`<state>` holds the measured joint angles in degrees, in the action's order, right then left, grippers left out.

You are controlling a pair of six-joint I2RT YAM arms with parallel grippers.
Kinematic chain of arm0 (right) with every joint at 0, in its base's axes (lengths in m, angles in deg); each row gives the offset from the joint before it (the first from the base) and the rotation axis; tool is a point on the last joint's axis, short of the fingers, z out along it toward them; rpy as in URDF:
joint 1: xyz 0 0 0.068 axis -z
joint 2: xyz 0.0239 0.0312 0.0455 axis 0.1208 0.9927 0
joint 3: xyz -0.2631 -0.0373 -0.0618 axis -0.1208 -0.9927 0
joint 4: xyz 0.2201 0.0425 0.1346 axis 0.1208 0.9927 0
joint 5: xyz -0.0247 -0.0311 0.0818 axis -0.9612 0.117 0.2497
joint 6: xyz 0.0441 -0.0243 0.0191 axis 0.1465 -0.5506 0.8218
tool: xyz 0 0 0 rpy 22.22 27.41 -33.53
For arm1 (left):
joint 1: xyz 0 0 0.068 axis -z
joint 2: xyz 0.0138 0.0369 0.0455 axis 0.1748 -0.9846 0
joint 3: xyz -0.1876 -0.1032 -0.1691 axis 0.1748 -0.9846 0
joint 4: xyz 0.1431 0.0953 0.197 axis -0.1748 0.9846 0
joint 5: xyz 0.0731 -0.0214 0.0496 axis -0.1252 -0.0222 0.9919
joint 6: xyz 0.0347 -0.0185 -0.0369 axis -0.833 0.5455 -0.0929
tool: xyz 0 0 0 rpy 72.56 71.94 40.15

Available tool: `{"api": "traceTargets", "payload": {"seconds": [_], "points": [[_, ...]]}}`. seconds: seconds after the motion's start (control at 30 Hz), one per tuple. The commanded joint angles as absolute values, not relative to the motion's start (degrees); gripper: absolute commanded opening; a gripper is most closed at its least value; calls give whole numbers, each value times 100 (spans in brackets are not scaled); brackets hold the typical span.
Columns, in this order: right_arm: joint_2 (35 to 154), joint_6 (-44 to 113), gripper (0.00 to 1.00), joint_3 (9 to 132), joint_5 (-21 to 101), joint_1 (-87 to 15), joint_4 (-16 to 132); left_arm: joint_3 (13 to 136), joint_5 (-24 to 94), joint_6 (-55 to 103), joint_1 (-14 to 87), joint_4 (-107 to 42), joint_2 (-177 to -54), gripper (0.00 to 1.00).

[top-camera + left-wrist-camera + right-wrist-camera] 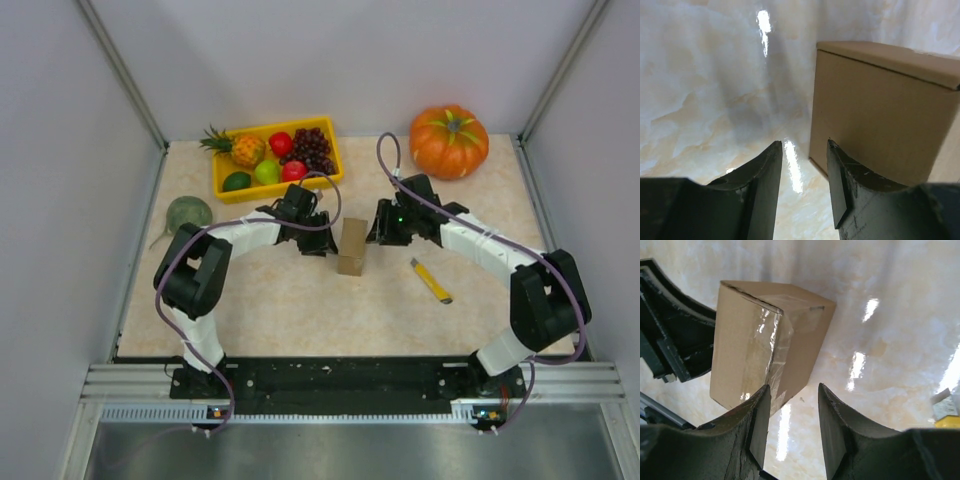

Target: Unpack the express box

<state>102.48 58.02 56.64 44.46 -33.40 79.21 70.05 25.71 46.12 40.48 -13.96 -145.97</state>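
Box (352,246) stands on end mid-worktop (300,310), with a taped seam. Left jaws and right jaws flank it, both part-spread, nothing between them.

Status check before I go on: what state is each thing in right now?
express box: shut, tape over its seam, held by neither gripper.
left gripper: open, empty, beside the box.
right gripper: open, empty, beside the box.
yellow knife: lying flat, untouched; blade unclear.
fruit tray: full.
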Motion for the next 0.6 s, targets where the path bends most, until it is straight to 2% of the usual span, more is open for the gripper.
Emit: {"api": "traceTargets", "payload": {"seconds": [0.0,0.3,0.47,0.57], "points": [[10169,6060,42,5858,4441,-3647,7532,6659,1820,4927,3855,-2078,-14582,45],[10511,6315,42,6148,4134,-4165,7269,6165,773,5393,3503,-2913,-14784,44],[10757,6465,44,6411,3871,-4315,7216,5911,1184,5595,3170,-2782,-14573,43],[10916,6430,45,6622,3791,-4341,7233,5971,2086,5596,2950,-1896,-14363,45]]}}
